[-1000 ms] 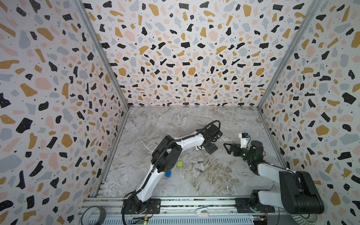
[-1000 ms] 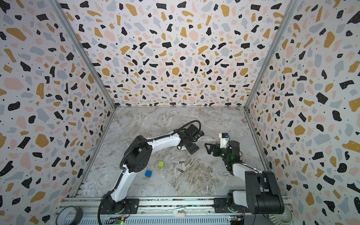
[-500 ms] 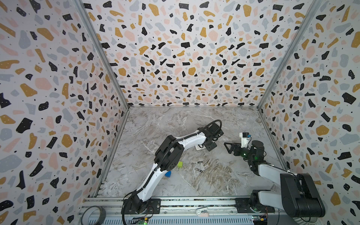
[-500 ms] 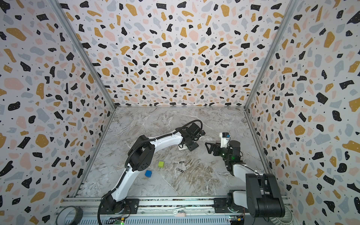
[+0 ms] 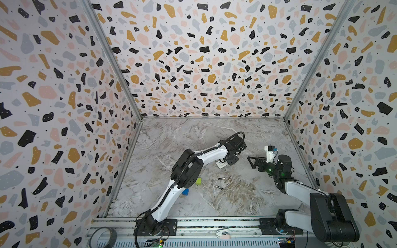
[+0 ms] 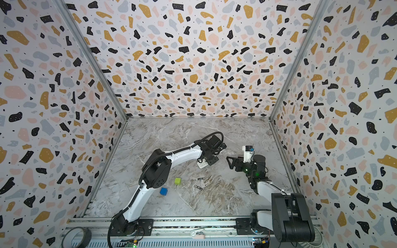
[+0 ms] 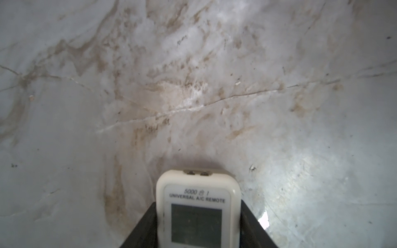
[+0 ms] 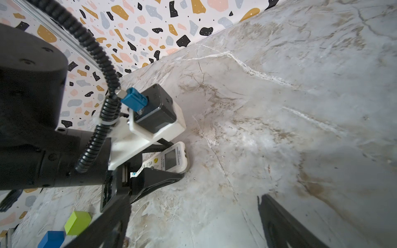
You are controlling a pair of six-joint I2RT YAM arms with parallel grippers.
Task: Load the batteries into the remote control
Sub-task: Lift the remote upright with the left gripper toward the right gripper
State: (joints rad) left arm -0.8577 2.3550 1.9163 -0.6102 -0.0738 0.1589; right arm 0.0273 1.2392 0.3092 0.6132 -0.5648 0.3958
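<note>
The white remote control (image 7: 197, 206) lies display-up on the marble floor, near the middle in both top views (image 5: 221, 165) (image 6: 203, 165). My left gripper (image 7: 198, 203) is shut on it, one black finger against each long side; the right wrist view shows the same grip on the remote control (image 8: 169, 160). Two batteries (image 5: 221, 178) (image 5: 219, 188) lie loose on the floor a little nearer the front than the remote. My right gripper (image 5: 252, 162) hovers right of the remote, open and holding nothing, its fingers (image 8: 279, 225) spread over bare floor.
A green cube (image 5: 198, 181) and a blue cube (image 5: 185, 192) sit by the left arm's elbow, left of the batteries. A roll of black tape (image 5: 103, 236) lies on the front rail. Patterned walls enclose the floor on three sides.
My left gripper has closed its fingers onto the sides of the remote. The right arm has stayed almost still.
</note>
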